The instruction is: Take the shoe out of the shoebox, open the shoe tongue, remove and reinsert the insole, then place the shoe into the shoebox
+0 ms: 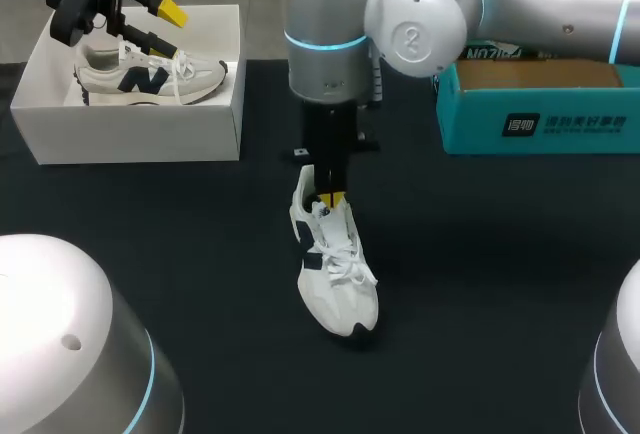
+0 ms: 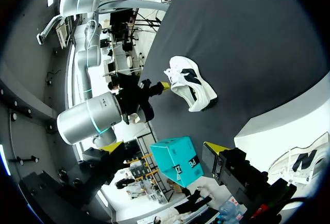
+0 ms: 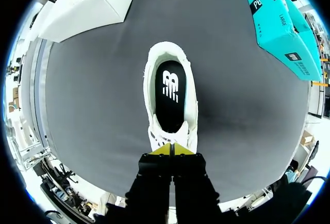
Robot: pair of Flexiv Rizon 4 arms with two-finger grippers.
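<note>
The right gripper (image 3: 172,150) has its fingers (image 3: 163,150) squeezed on the shoe's (image 3: 192,111) tongue (image 3: 174,134), holding it open so the black insole (image 3: 170,100) can come out.

A: Desk (image 1: 200,254) surface?
B: Matt black, cloth-like.
A: Shoe (image 1: 340,289)?
B: White fabric upper, cord laces. Insole (image 3: 169,100): smooth black.
A: Boxes?
B: Shoebox (image 1: 130,134): matt white card. Teal box (image 1: 560,124): smooth card. Right arm (image 1: 540,4): satin silver casing.

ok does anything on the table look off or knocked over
Nothing stands out. The shoe on the table stands upright on its sole, insole lying flat inside, right gripper closed on its tongue. The second shoe sits upright in the white shoebox.
</note>
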